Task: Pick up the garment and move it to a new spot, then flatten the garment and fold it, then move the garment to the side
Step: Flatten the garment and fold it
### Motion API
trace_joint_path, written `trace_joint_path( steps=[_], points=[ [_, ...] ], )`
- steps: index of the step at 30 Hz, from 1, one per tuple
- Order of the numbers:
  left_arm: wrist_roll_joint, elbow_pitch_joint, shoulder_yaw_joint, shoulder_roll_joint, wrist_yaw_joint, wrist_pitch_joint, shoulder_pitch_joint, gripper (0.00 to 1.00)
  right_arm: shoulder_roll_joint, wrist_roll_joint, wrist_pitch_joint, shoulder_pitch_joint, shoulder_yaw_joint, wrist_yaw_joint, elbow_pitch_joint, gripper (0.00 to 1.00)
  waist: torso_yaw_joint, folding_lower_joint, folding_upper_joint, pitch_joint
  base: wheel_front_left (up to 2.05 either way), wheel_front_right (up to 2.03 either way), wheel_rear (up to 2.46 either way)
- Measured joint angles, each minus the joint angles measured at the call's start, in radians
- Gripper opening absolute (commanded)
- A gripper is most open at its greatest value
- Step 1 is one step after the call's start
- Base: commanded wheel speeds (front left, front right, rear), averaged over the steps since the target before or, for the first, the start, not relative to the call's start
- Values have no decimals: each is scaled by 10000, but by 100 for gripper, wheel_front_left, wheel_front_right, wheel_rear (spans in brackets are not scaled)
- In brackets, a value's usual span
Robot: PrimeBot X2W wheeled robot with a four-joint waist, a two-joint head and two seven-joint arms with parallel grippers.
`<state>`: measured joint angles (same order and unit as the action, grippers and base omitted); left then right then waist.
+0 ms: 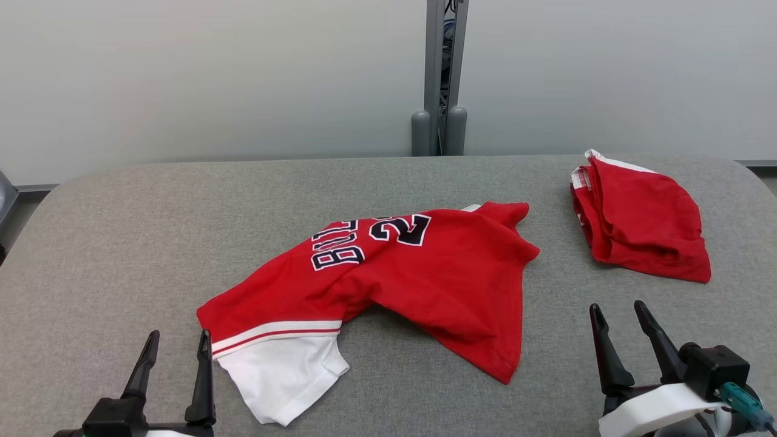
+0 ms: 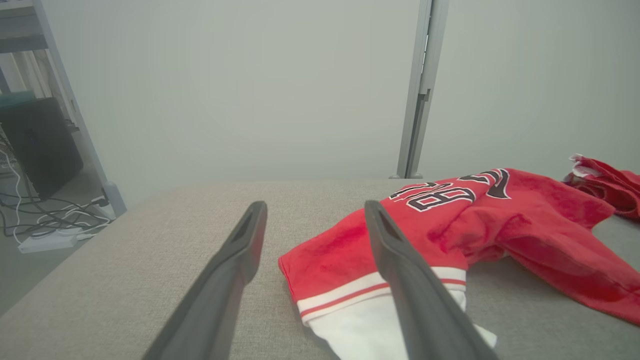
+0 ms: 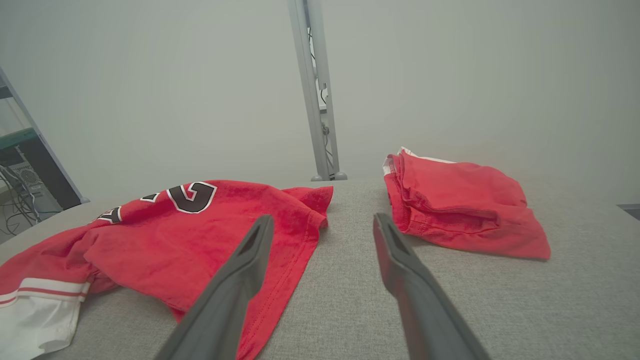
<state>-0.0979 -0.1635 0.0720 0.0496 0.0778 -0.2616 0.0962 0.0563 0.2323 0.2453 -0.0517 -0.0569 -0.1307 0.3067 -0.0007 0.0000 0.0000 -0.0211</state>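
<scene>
Grey fabric covers the worktop [image 1: 97,230], and we see the garment [image 1: 437,273], a red jersey, lying crumpled near its middle, its white part just beside our left tool [image 1: 180,334]. Both that and our right tool [image 1: 617,305] stand spread wide, gripping nothing. We judge two risks: pinching a single layer would drag the jersey along in a bunch, and carrying it rightward could snag the folded red piece [image 1: 643,224] lying near the far right edge.

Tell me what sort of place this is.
Probably a robot test lab, not a home: a grey padded table against plain partition panels joined by a metal post, with loose cables and a power strip on the floor.
</scene>
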Motion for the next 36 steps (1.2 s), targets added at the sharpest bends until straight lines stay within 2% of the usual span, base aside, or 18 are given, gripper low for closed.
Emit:
trace_joint_path(
  steps=[36],
  points=[
    [-56,44,-165,-2,-188,0,139,100,-59,-8,-205,-13,-17,0,140,100,123,0,0,-33,0,0,0]
  ],
)
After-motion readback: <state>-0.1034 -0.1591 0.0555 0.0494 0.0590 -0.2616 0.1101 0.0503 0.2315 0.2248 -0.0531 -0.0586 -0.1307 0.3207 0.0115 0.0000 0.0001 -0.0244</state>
